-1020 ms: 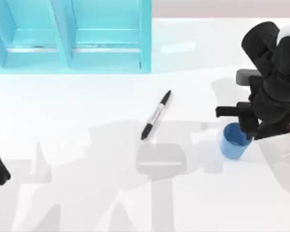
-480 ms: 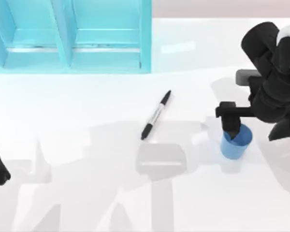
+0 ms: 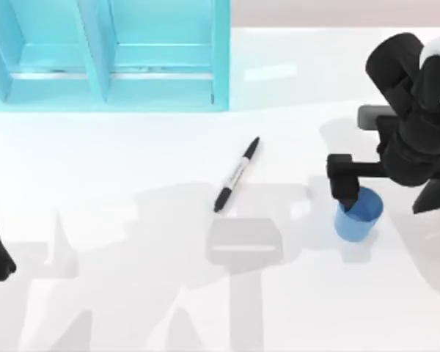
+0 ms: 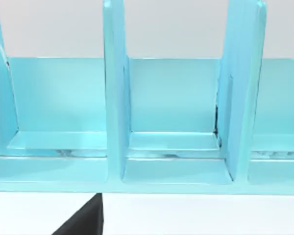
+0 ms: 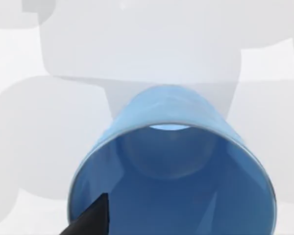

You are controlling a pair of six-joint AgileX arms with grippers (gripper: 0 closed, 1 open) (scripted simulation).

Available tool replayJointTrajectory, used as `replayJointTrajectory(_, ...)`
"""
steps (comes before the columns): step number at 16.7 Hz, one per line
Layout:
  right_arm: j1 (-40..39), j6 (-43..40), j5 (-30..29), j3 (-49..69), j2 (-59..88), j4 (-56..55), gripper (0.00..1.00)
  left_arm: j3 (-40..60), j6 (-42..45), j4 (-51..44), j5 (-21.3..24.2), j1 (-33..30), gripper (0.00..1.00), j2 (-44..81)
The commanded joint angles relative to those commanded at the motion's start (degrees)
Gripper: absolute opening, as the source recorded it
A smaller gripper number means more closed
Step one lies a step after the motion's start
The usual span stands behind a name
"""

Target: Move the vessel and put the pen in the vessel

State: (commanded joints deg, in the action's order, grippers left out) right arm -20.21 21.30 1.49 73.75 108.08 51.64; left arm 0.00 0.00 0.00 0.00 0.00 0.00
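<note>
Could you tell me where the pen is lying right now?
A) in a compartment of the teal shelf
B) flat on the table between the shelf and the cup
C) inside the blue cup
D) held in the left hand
B: the pen lies flat on the white table, apart from the cup and the shelf.

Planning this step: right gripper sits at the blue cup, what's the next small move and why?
Probably lift the open right gripper up off the blue cup. One finger hangs inside the rim, so the wall appears to sit between the fingers, and the cup stands on the table right of the pen. Left arm parked at the left edge.
</note>
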Motion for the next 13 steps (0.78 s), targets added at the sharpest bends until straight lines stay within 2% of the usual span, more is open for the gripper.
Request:
replayJointTrajectory(3, 0.1, 0.2, 0.1, 4.0, 0.2, 4.0, 1.00, 0.0, 0.0, 0.0, 0.0, 0.0, 1.00, 0.0)
replayJointTrajectory(10, 0.3, -0.1, -0.1, 25.5, -1.2, 27.6, 1.00, 0.0, 0.0, 0.0, 0.0, 0.0, 1.00, 0.0)
replayJointTrajectory(13, 0.3, -0.3, 0.0, 30.8, -2.1, 33.1, 1.00, 0.0, 0.0, 0.0, 0.0, 0.0, 1.00, 0.0)
